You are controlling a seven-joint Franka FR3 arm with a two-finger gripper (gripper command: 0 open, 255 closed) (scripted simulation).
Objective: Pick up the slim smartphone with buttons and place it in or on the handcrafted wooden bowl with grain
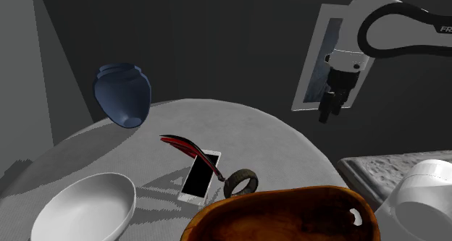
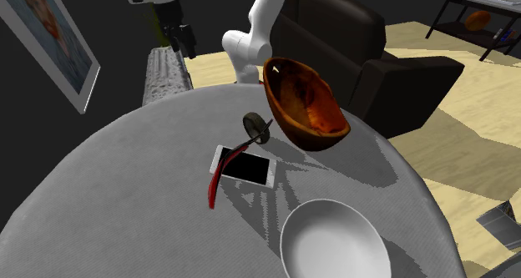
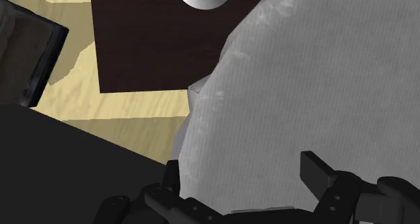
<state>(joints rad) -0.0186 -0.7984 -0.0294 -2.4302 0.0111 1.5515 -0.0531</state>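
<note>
The gripper hangs wide and empty, well apart from the phone, which lies flat near the wooden bowl; it should descend across the phone's narrow sides, avoiding the red rod

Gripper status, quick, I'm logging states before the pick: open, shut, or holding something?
Gripper: open, holding nothing.

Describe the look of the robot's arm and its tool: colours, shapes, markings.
The arm is white, built of rounded tubular links with dark bands at the joints. One dark band carries pale lettering that starts FR. The tool is all black and blocky, with two short squared fingers, mounted under a white wrist section.
</note>
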